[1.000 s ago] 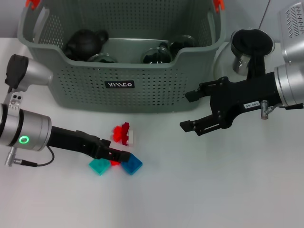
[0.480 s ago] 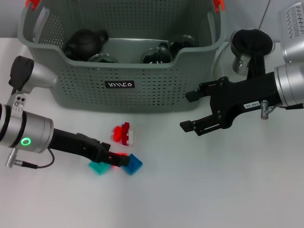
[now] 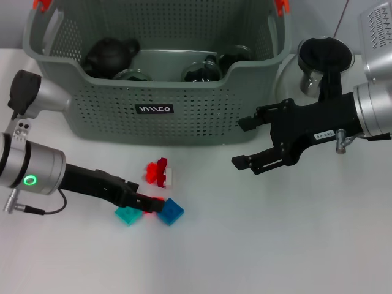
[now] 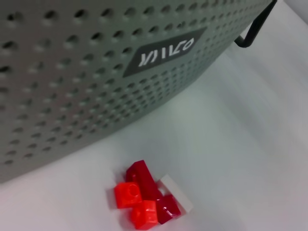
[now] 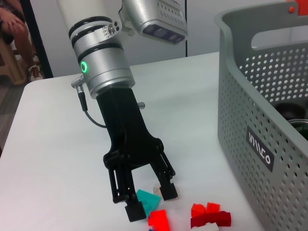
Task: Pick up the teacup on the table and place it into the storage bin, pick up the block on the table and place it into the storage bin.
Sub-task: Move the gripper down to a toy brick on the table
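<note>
The storage bin [image 3: 153, 116], grey-green and perforated, stands at the back with a black teapot and several cups inside. Its black label [image 4: 163, 53] shows in the left wrist view. In front lie a teal block [image 3: 128, 215], a blue block [image 3: 171, 212], a small red block [image 3: 149, 210] and a red-and-white block cluster [image 3: 159, 173]. My left gripper [image 3: 151, 204] is down at the table between the teal and blue blocks. It is open, its fingers [image 5: 168, 191] apart near the teal block [image 5: 147, 197]. A dark teacup [image 3: 323, 61] stands right of the bin. My right gripper [image 3: 245, 144] hovers open.
The red cluster [image 4: 144, 199] lies a short way in front of the bin wall. The right arm's body [image 3: 318, 128] stands between the teacup and the table's middle. Bare white table [image 3: 275, 245] stretches in front and to the right.
My left gripper has shifted slightly among the loose blocks, staying low at the table. The right arm and the blocks look unmoved.
</note>
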Tool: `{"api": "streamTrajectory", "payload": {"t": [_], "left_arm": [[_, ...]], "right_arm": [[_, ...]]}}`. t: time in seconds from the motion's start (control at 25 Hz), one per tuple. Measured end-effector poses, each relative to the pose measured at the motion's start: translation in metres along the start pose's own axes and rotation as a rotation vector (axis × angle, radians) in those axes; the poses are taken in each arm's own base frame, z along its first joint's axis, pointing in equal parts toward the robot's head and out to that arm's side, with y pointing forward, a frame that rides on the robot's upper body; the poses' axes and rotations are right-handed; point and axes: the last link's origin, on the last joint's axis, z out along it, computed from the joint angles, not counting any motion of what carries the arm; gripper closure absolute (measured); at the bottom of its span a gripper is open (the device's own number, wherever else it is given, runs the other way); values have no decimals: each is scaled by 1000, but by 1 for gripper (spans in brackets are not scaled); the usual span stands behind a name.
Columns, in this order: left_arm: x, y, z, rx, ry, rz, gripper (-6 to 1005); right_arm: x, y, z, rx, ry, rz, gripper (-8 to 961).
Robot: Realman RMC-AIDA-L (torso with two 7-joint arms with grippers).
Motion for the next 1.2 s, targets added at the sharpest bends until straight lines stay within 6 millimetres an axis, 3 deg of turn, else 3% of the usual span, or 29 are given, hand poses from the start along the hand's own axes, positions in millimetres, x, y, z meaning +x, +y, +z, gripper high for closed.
{"api": "streamTrajectory", "payload": {"t": [0.76, 1.2], "left_arm": [[4, -7, -8, 54, -12, 2, 78], [7, -15, -30, 81, 26, -17, 78]], "right_arm": [[0, -1, -1, 6, -7, 3, 76], [0, -2, -2, 13, -11, 5, 75]]}}
